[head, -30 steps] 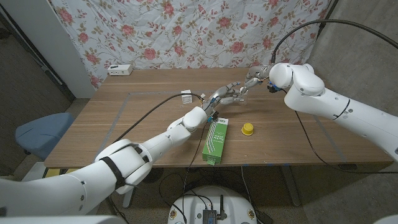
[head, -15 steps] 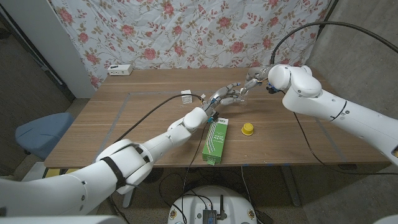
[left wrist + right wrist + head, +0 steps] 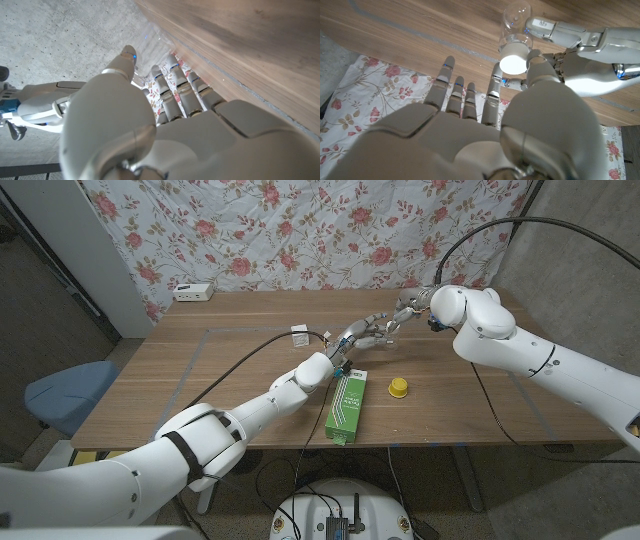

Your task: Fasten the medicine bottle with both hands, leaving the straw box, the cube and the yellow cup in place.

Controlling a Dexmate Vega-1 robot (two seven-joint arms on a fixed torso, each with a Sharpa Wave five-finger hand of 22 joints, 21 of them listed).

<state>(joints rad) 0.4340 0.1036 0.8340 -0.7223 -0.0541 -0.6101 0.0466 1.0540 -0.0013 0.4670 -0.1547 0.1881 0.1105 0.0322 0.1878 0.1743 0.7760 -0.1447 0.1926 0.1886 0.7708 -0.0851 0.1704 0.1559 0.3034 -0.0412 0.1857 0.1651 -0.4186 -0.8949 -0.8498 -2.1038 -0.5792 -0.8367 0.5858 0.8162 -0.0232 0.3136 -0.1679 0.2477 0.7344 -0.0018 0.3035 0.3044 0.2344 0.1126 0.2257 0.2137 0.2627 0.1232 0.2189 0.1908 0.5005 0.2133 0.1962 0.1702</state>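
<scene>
Between both hands' fingers point(image 3: 540, 27), the medicine bottle point(image 3: 515, 35).

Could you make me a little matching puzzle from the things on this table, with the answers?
Things:
1. straw box
2. yellow cup
3. medicine bottle
4. cube

Descriptions:
A. clear, with a white cap, between the fingers of the two hands
B. small and white, toward the back of the table
C. long and green, near the front edge
D. small, on the wood just right of the green box

Pairs: 1-C, 2-D, 3-A, 4-B
</scene>
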